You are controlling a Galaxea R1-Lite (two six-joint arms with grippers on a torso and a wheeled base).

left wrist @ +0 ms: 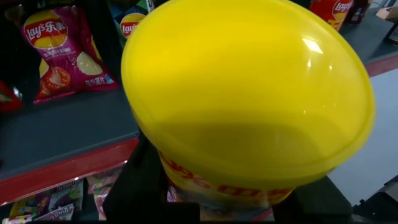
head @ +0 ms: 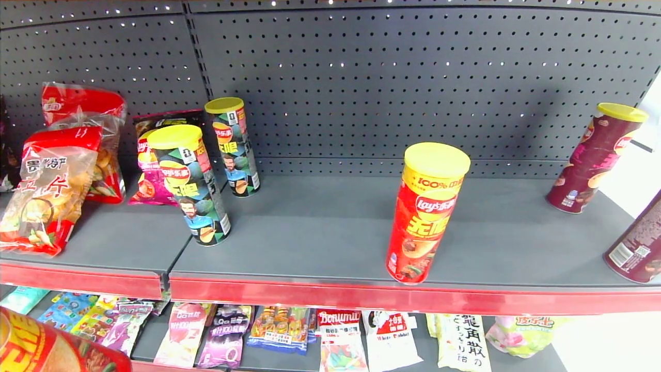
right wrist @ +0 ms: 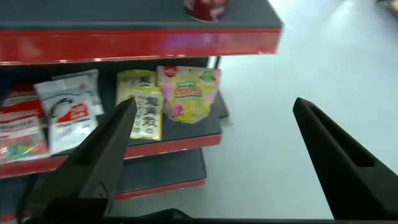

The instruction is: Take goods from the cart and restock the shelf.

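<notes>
Left gripper (left wrist: 217,202): clamped on the held can (left wrist: 249,93), with dark fingers (left wrist: 134,186) on either side of its body just under the yellow lid. The lid faces the wrist camera. In the head view the same can (red, tilted) sits at the near left corner, in front of the lower shelf (head: 150,336) and below the front edge of the shelf (head: 330,243). It is not on the shelf.

Right gripper (right wrist: 214,106): jaws wide apart, nothing between them. It is low and out in front of the lower shelf's right end, with floor beyond.

On the shelf, left to right:
- Two red-and-clear bags (head: 46,191) at the far left, one leaning in front of the other.
- Purple bag (head: 147,178) propped against the back panel.
- Two dark cans, both upright with yellow lids. The near one (head: 188,183) stands just in front of the purple bag; the far one (head: 233,147) is close to the back panel.
- Red can (head: 426,214), upright with a yellow lid, near the front edge right of centre and well apart from the dark cans.
- Maroon can (head: 594,157), upright, far right.
- Second maroon can (head: 635,243), nearer and cut off by the right edge of the view.

Lower shelf: a row of packets (head: 335,336) lying along its length.
</notes>
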